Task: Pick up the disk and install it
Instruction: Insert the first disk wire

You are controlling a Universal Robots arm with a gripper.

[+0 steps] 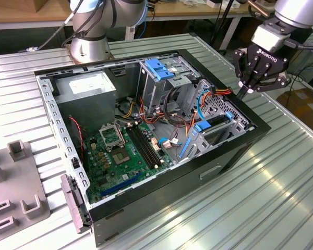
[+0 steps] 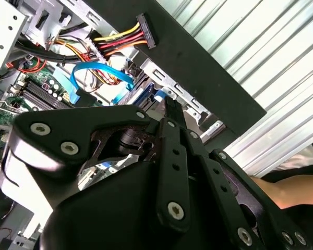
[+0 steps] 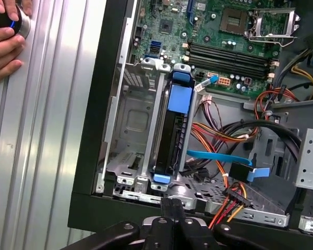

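Note:
The disk (image 3: 173, 136) stands on edge in a slot of the drive cage inside the open computer case (image 1: 235, 148). It has a dark face, with blue carrier tabs at both ends. In the exterior view the disk (image 1: 218, 123) lies near the case wall at that view's right. My gripper (image 1: 244, 92) hangs just outside and above that wall, a short way from the disk. In both wrist views its black fingers are pressed together with nothing between them: gripper (image 3: 172, 204), gripper (image 2: 172, 108).
Orange and yellow power cables (image 3: 225, 139) and a blue flat cable (image 3: 219, 156) run beside the disk's cage. The green motherboard (image 1: 120, 151), grey power supply (image 1: 88, 86) and a blue handle (image 1: 159, 67) sit inside the case. A person's hand (image 3: 5, 44) rests on the ribbed table.

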